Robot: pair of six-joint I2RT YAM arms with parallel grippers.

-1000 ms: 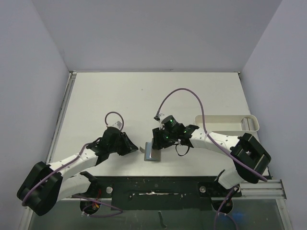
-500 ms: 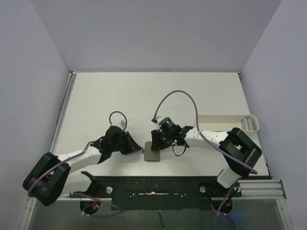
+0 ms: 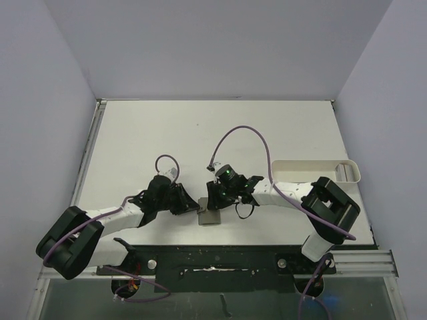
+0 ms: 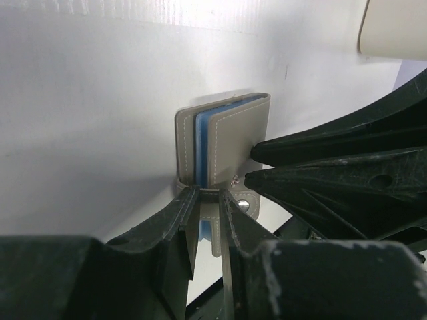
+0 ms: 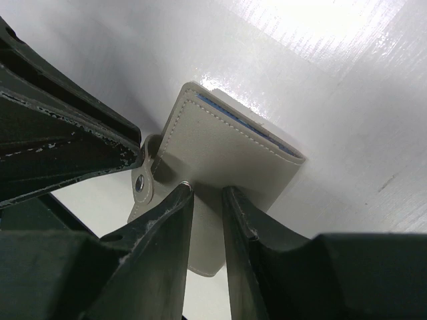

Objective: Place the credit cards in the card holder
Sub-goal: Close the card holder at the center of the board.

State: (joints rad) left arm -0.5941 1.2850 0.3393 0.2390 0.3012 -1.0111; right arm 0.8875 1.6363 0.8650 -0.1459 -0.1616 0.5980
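The wallet [image 3: 210, 215] sits folded on the table [image 3: 167, 133], right between the two arms. The left gripper [image 4: 208, 197] pinches its clasp end. The right gripper [image 5: 207, 193] pinches the grey cover from the other side. Only blue lining shows at the wallet's edge. No loose cards are in sight (they may be tucked inside, but I cannot tell). So the job looks close to done, with maybe only the clasp left to snap.
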